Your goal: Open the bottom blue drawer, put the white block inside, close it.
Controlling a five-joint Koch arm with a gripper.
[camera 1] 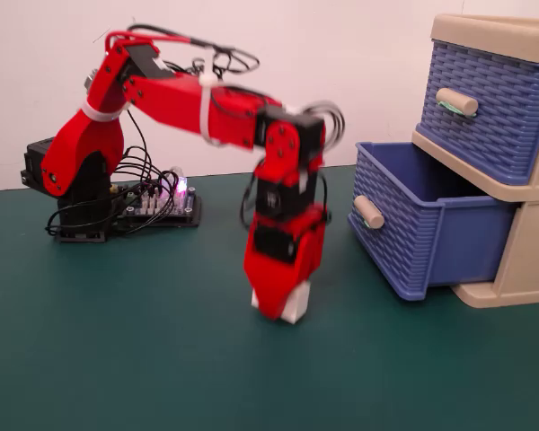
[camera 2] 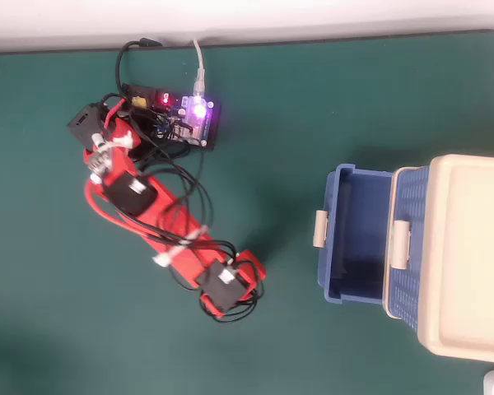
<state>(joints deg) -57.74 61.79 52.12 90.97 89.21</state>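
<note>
The bottom blue drawer (camera 1: pixel 431 235) is pulled out of the beige cabinet (camera 1: pixel 530 256), its beige handle (camera 1: pixel 368 212) facing the arm. From overhead the drawer (camera 2: pixel 330 247) looks empty inside. The white block (camera 1: pixel 296 303) sits at table level left of the drawer. My red gripper (camera 1: pixel 278 312) points straight down onto it. One red jaw covers the block's front; the other jaw is hidden behind it. In the overhead view the wrist (camera 2: pixel 226 288) hides both gripper and block.
The upper blue drawer (camera 1: pixel 485 108) is shut above the open one. The arm's base (camera 1: pixel 76 193) and a lit controller board (camera 1: pixel 157 202) with loose cables stand at the back left. Green mat (camera 1: pixel 162 359) lies in front of the arm.
</note>
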